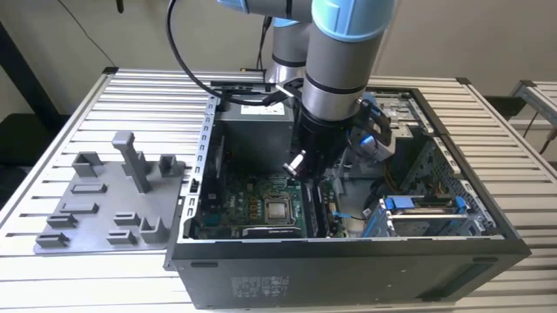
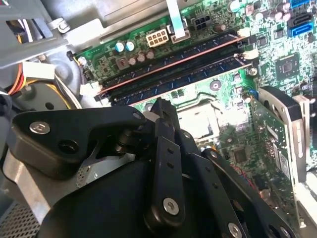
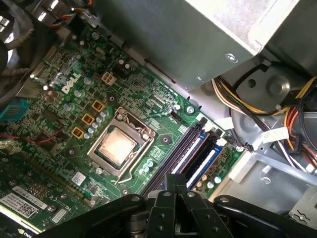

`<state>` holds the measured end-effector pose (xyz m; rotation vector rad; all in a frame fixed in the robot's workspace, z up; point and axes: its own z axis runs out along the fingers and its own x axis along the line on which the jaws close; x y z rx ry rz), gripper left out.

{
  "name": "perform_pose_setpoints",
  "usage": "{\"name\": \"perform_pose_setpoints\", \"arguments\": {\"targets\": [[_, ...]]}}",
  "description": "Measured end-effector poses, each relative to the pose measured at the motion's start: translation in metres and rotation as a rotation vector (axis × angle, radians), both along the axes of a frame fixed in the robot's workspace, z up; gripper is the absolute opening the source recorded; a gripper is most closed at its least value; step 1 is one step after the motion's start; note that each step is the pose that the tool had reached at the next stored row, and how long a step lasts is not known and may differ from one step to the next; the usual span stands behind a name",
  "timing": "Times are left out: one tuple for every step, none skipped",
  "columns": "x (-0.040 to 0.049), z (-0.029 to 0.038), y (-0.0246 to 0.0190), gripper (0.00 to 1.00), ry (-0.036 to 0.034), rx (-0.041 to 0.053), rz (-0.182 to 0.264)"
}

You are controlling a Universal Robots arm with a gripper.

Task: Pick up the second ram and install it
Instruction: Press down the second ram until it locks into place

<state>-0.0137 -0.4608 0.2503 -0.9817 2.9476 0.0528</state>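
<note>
My gripper [image 1: 299,171] hangs inside the open computer case [image 1: 348,257], just above the motherboard's memory slots [image 1: 319,210]. Its black fingers [image 3: 176,182] are shut, and I see nothing held between them. In both wrist views the slots [image 2: 173,74] [image 3: 190,154] run as long parallel strips beside the bare processor [image 3: 116,146]. A thin dark stick with a reddish top edge [image 2: 173,63] sits in one slot. I cannot tell whether this is the second ram. In the second wrist view the fingertips [image 2: 161,105] stand close beside the slots.
A grey plastic tray [image 1: 104,215] with upright posts lies at the exterior view's left on the slatted table [image 1: 104,117]. The power supply [image 1: 252,120], bundled cables [image 3: 292,114], a drive cage [image 1: 426,212] and an expansion card [image 2: 277,144] crowd the case.
</note>
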Motion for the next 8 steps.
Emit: {"name": "perform_pose_setpoints", "arguments": {"targets": [[0.0001,0.0,0.0,0.11,0.0,0.003,0.011],[0.0001,0.0,0.0001,0.11,0.0,0.0065,0.022],[0.0001,0.0,0.0001,0.11,0.0,0.0093,0.034],[0.0001,-0.0001,0.0001,0.11,-0.0001,0.0129,0.047],[0.0001,-0.0002,0.0001,0.11,-0.0001,0.0179,0.06],[0.0001,-0.0003,0.0001,0.11,-0.0002,0.0224,0.073],[0.0001,-0.0004,0.0001,0.11,-0.0001,0.0273,0.088],[0.0001,-0.0007,0.0001,0.11,-0.0003,0.0332,0.102]]}}
